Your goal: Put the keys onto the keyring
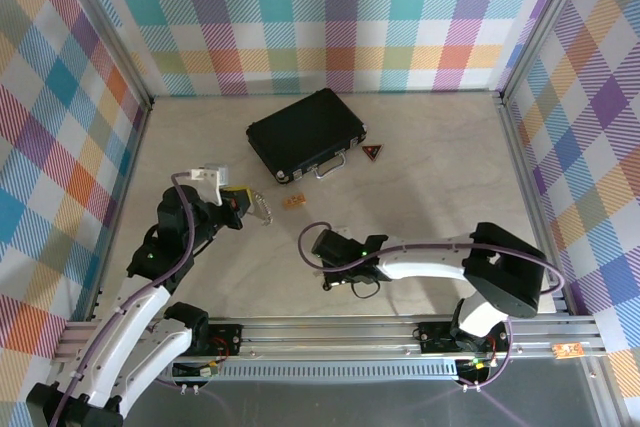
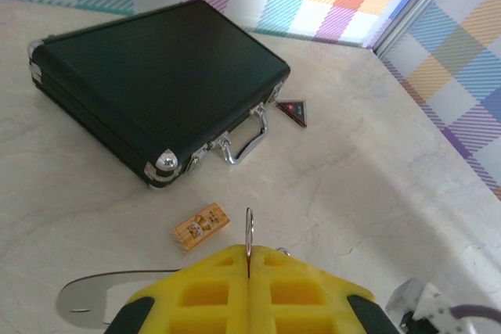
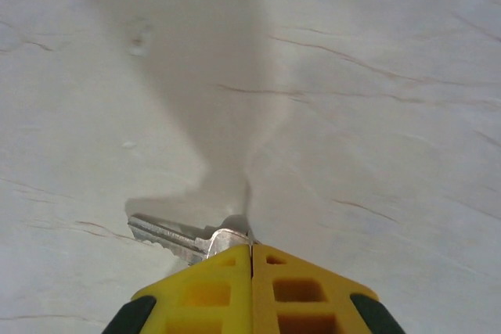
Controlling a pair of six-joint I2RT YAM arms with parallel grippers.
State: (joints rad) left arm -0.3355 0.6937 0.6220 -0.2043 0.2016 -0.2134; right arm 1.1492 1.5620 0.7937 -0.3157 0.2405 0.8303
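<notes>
Keyring (image 2: 249,234) near tan block (image 2: 200,227) and briefcase (image 2: 149,84).

My overhead camera sits above and behind the arm bases, looking down across the pale marbled tabletop (image 1: 420,177) to the plaid back wall (image 1: 330,17). The left wrist camera looks low past the left gripper (image 2: 249,260) at the black ribbed hard case (image 2: 149,84), which also shows overhead. The right wrist camera looks steeply down, close over the right gripper (image 3: 251,252). I can't quite place which patch of tabletop it sees.
</notes>
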